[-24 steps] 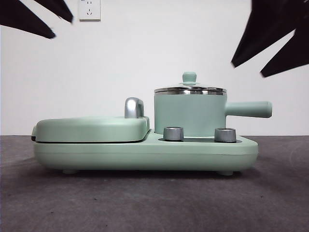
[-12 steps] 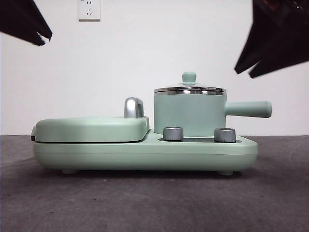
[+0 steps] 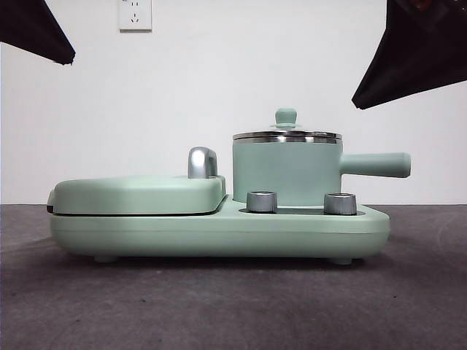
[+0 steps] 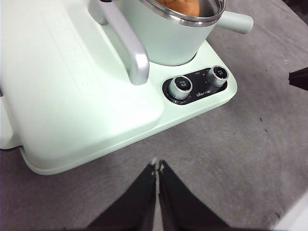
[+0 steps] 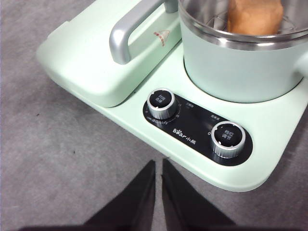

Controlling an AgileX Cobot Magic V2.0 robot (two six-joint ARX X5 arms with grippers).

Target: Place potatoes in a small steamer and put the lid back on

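The small steamer (image 3: 287, 171) stands on the right of a mint-green cooker base, its side handle (image 3: 376, 165) pointing right. The lid (image 3: 286, 135) sits on it, with its knob (image 3: 286, 117) on top. The potato shows inside the pot, orange-brown, in the left wrist view (image 4: 180, 6) and the right wrist view (image 5: 255, 17). My left gripper (image 4: 157, 166) is shut and empty above the table in front of the griddle. It shows as a black tip at the top left of the front view (image 3: 67, 57). My right gripper (image 5: 158, 166) is shut and empty, in front of the knobs, at the top right (image 3: 359, 100).
A flat green griddle (image 3: 139, 193) with a chrome handle (image 3: 202, 162) takes the left of the base (image 3: 219, 233). Two steel knobs (image 3: 262, 201) (image 3: 340, 203) sit before the pot. Grey tabletop lies all around. A white wall with a socket (image 3: 135, 13) stands behind.
Both arms have stayed near the top corners. Their jaws, spread a second ago, now show as single closed tips. The pot and lid have not moved.
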